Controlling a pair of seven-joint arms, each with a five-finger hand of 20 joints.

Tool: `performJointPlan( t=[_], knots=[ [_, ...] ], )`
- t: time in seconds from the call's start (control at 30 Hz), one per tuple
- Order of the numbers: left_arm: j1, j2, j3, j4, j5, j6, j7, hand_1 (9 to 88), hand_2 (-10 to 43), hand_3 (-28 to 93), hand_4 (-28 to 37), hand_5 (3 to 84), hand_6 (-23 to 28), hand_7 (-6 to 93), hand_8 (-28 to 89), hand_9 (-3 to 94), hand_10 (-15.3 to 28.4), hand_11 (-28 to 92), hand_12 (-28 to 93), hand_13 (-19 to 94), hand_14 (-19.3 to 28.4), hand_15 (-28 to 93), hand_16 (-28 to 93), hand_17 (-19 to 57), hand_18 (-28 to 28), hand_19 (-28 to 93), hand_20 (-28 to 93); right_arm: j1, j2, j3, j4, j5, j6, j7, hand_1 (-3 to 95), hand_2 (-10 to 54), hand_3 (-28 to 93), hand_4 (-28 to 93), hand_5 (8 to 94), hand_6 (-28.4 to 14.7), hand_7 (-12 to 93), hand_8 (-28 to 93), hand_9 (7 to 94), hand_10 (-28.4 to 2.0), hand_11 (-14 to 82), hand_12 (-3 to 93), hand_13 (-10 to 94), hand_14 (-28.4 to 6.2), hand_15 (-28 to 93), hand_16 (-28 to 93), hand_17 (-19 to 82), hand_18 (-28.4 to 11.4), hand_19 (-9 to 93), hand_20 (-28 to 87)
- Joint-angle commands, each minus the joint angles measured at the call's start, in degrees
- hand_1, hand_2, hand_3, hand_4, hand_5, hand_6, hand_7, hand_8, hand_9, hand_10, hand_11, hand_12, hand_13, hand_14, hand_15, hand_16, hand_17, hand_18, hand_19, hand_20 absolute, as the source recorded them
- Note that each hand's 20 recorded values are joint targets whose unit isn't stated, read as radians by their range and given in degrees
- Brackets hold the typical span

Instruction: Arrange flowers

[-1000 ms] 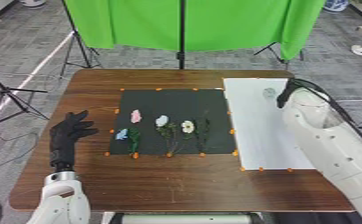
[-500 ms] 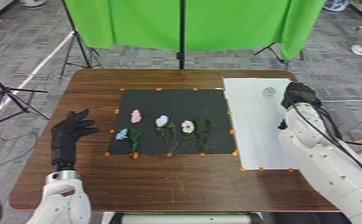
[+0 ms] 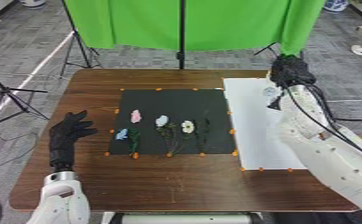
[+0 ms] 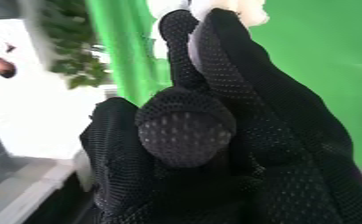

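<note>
Flowers [image 3: 188, 126] lie on the black mat [image 3: 164, 97], right hand [image 3: 293, 74] near white sheet [image 3: 256, 132].

Robotics lab or test room, office-type floor. Green backdrop cloth [image 3: 129, 25] hangs on a black stand [image 3: 182, 37] beyond the right hand [image 3: 293, 74] and off to its left. Another black stand [image 3: 6, 93] is on the floor, left of and farther out than the left hand [image 3: 69, 131]. Grey carpet [image 3: 146, 61] all around the table [image 3: 160, 182]; loose cable [image 3: 16, 154] outward from the left hand. Wrist view: leafy plant [image 4: 69, 40] past the right hand.
</note>
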Motion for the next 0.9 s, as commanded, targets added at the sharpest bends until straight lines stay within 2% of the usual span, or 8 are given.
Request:
performJointPlan(
  t=[0.03,0.2,0.47,0.53,0.67,0.9],
  knots=[
    [2.93,-1.54,2.05,0.58,0.27,0.74,-0.85,24.1,17.3,60,-27.0,59.6,8.1,7.7,-4,62.8,17.7,22,14,63,21.4,39,-3,23.5,25.9,73,8,11.35,-6.08,-7.19,-8.59,23.10,-9.72,4.02,67.6,-9.5,56,-15,80.5,-0.8,24,6,86.7,-10.4,8.9,40.1,89,-2.1,61,37,61,-14.2,93,54],
    [2.36,-1.70,2.68,0.84,0.42,0.00,-0.96,24.1,17.4,59,-27.1,59.7,8.2,7.6,-4,62.8,17.7,22,14,63,21.3,39,-3,23.5,25.8,73,8,11.14,-10.07,-8.23,-7.19,32.53,-11.16,8.03,67.7,-9.5,55,-15,80.3,-1.1,23,7,86.4,-10.6,8.7,40.2,89,-2.1,61,37,62,-14.1,93,54],
    [2.45,-1.69,2.35,1.00,-0.16,0.20,-0.53,23.1,17.9,59,-27.7,60.4,8.3,7.7,-4,65.2,17.8,24,14,63,21.4,39,-3,23.5,25.8,73,8,8.92,-11.49,-8.79,-7.44,41.13,-11.43,12.62,67.9,-9.5,55,-14,80.1,-1.3,23,8,86.5,-10.8,8.7,40.2,89,-2.0,61,37,62,-13.9,93,54],
    [2.50,-1.82,2.31,0.95,0.13,0.01,-0.77,23.0,17.9,60,-27.9,60.5,8.3,7.6,-4,65.2,17.8,24,14,63,21.5,39,-3,23.5,25.9,73,8,8.50,-11.60,-8.85,-7.46,42.03,-12.20,12.91,67.9,-9.5,55,-14,80.2,-1.4,22,8,86.6,-10.9,8.8,40.3,89,-2.0,61,37,62,-13.9,93,54],
    [1.80,-1.68,2.59,1.41,0.22,-0.63,-0.83,22.9,18.0,60,-28.1,60.6,8.4,7.7,-4,65.2,17.9,24,14,63,21.4,39,-3,23.6,25.9,73,8,7.98,-11.55,-9.32,-7.51,42.39,-12.01,13.04,67.7,-9.5,55,-14,80.0,-1.4,22,8,86.4,-10.8,8.7,40.2,89,-2.0,61,37,62,-14.0,93,54],
    [1.30,-1.56,2.97,1.68,0.26,-0.77,-0.80,22.8,18.0,60,-28.2,60.7,8.3,7.8,-4,65.3,17.9,24,14,63,21.5,39,-3,23.6,25.9,73,8,7.70,-12.00,-9.92,-6.88,41.57,-12.22,12.10,67.1,-9.5,56,-14,79.7,-1.5,22,8,85.8,-10.6,8.6,40.3,89,-2.0,60,37,61,-14.0,93,55]
  ],
)
